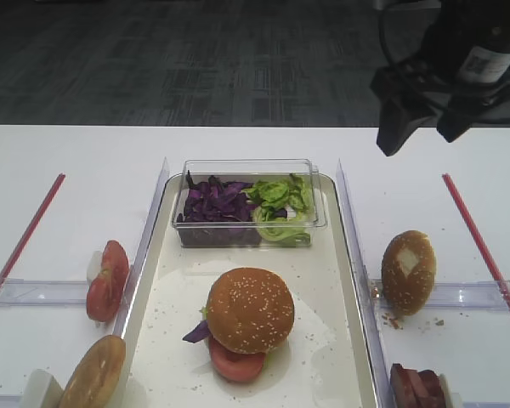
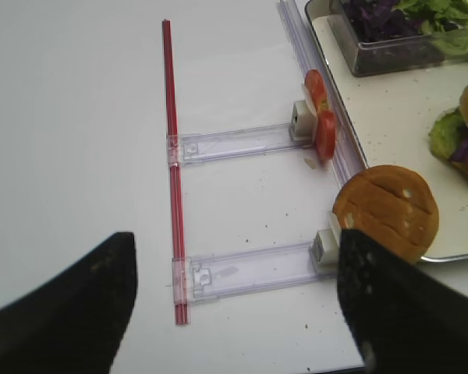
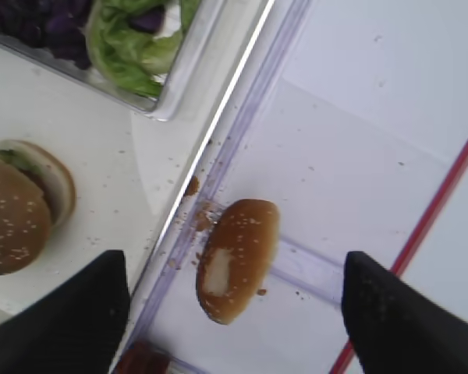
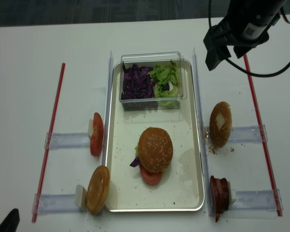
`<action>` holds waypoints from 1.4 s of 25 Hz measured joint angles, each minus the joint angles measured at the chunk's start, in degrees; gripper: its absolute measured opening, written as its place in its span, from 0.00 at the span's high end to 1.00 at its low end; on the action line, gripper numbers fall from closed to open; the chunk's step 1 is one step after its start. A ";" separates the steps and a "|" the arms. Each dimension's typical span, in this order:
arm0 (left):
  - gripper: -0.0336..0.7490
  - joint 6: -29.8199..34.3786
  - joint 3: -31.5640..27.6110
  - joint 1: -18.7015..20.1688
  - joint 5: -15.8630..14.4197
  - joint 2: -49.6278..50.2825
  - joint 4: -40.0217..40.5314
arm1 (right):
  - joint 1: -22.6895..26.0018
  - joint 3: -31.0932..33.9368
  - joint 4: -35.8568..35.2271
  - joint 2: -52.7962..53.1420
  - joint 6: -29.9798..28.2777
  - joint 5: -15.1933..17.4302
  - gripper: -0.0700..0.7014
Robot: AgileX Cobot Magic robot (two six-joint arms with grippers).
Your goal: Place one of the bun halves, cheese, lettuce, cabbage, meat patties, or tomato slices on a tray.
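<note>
A cream-white tray (image 4: 195,145) lies in the middle of a white table, and both arms hang above the table on either side of it. The left gripper (image 2: 234,312) shows clearly only in its own wrist view, its two dark fingers spread wide apart with nothing between them; beyond its right finger, a smooth tan bun (image 2: 386,212) leans in a clear holder, and farther ahead stand the tomato slices (image 2: 321,117), also upright in a holder. On the tray, the seeded bun top (image 4: 155,149) caps a stacked burger, with a tomato slice and a shred of purple leaf poking out beneath it. At the tray's far end, a clear plastic box (image 4: 152,58) holds cabbage (image 4: 137,82) and lettuce (image 4: 166,77). The right gripper (image 4: 227,50) hovers high, jaws fully apart and empty; in its wrist view, a sesame bun half with a white patch (image 3: 235,257) stands between and slightly ahead of its fingers. The meat patties (image 4: 219,191) sit well behind the right jaws. The likely risk: a descent here could knock the leaning bun half off its holder or pinch it off-centre, and a sideways drift toward the tray could topple the stack.
</note>
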State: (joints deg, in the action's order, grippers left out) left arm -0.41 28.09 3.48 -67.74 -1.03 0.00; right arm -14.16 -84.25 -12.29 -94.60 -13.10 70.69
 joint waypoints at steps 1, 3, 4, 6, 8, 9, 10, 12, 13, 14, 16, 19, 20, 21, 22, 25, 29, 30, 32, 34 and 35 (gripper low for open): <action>0.33 0.00 0.00 0.00 0.00 0.00 -0.39 | 0.00 0.00 1.04 0.00 0.36 0.00 0.15; 0.33 0.00 0.00 0.00 0.00 0.00 -0.39 | 0.00 0.00 2.71 0.00 0.90 0.12 0.15; 0.33 0.00 0.00 0.00 0.00 0.00 0.00 | 0.00 0.00 3.11 0.00 1.03 0.12 0.15; 0.33 0.00 0.00 0.00 0.00 0.00 -0.39 | 0.00 0.00 3.97 0.00 1.22 0.12 0.15; 0.33 0.00 0.00 0.00 0.00 0.00 0.00 | 0.00 0.00 4.09 0.00 1.22 0.12 0.16; 0.33 0.00 0.00 0.00 0.00 0.00 -0.39 | 0.00 0.00 4.09 0.00 1.26 0.12 0.16; 0.33 0.00 0.00 0.00 0.00 0.00 -0.39 | 0.00 0.00 3.85 0.00 1.26 0.12 0.16; 0.33 0.00 0.00 0.00 0.00 0.00 -0.39 | -0.02 0.00 2.86 0.00 1.36 0.12 0.18; 0.33 0.00 0.00 0.00 0.00 0.00 0.00 | -0.02 0.00 2.49 0.00 1.36 0.12 0.18; 0.33 0.00 0.00 0.00 0.00 0.00 -0.39 | -0.02 0.00 2.39 0.00 1.36 0.12 0.19; 0.33 0.00 0.00 0.00 0.00 0.00 -0.39 | -0.02 0.00 2.34 0.00 1.36 0.12 0.19; 0.33 0.00 0.00 0.00 0.00 0.00 0.00 | -0.02 0.00 2.45 0.00 1.36 0.12 0.19; 0.33 0.00 0.00 0.00 0.00 0.00 0.00 | -0.02 0.00 2.45 0.00 1.36 0.12 0.19; 0.33 0.00 0.00 0.00 0.00 0.00 -0.39 | -0.02 0.00 2.69 0.00 1.36 0.12 0.19; 0.33 0.00 0.00 0.00 0.00 0.00 0.00 | -0.02 0.00 3.09 0.00 1.48 0.15 0.19; 0.33 0.00 0.00 0.00 0.00 0.00 -0.39 | 0.10 0.00 5.90 0.00 3.61 0.15 0.19; 0.33 0.00 0.00 0.00 0.00 0.00 0.00 | 3.38 0.00 7.78 0.00 5.53 0.15 0.19; 0.33 0.00 0.00 0.00 0.00 0.00 -0.39 | 4.38 0.00 7.91 0.00 5.77 0.15 0.19; 0.33 0.00 0.00 0.00 0.00 0.00 0.00 | 6.66 0.00 8.13 0.00 5.76 0.15 0.19; 0.33 0.00 0.00 0.00 0.00 0.00 -0.39 | 8.50 0.00 8.38 0.00 5.76 0.15 0.19; 0.33 0.00 0.00 0.00 0.00 0.00 -0.39 | 9.43 0.00 8.49 0.00 5.76 0.15 0.19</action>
State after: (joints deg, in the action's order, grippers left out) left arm -0.41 28.09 3.48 -67.74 -1.03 -0.39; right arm -4.73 -84.25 -3.80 -94.60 -7.34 70.84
